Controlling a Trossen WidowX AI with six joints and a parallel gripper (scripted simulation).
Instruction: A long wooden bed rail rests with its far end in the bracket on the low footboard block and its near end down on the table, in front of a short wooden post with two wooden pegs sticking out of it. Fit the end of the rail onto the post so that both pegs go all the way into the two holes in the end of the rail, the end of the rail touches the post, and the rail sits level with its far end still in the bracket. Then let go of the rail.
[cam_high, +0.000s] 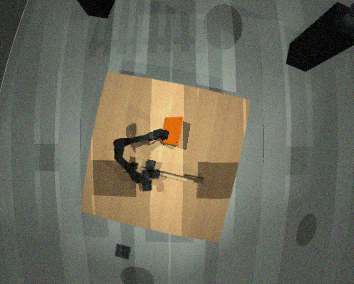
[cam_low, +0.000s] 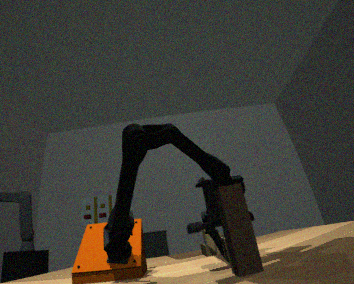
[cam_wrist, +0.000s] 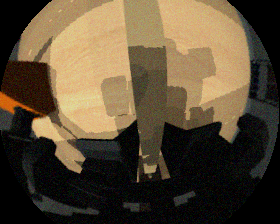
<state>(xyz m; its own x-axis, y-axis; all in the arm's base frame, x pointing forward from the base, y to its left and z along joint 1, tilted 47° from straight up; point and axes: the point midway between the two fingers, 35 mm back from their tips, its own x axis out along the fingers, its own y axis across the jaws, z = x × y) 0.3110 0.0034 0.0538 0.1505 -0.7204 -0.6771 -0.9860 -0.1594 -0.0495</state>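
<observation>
The long rail (cam_high: 172, 175) (cam_wrist: 145, 25) runs out from my gripper (cam_wrist: 145, 120) toward the footboard block (cam_high: 193, 177) at the right in the top view. My gripper is shut on the rail near its near end, with a finger on either side of it in the wrist view. The wooden post (cam_low: 241, 232) stands upright in front of the gripper in the exterior view and hides part of it; a pale strip of the rail shows behind it. The pegs and holes cannot be made out clearly, nor whether the rail's end touches the post or sits level.
The orange base plate (cam_high: 173, 131) (cam_low: 85, 253) carries the arm, which arches over the wooden table (cam_high: 215, 120). Broad shadows cross the table. Dark boxy shapes stand beyond the table's edges at the top in the top view.
</observation>
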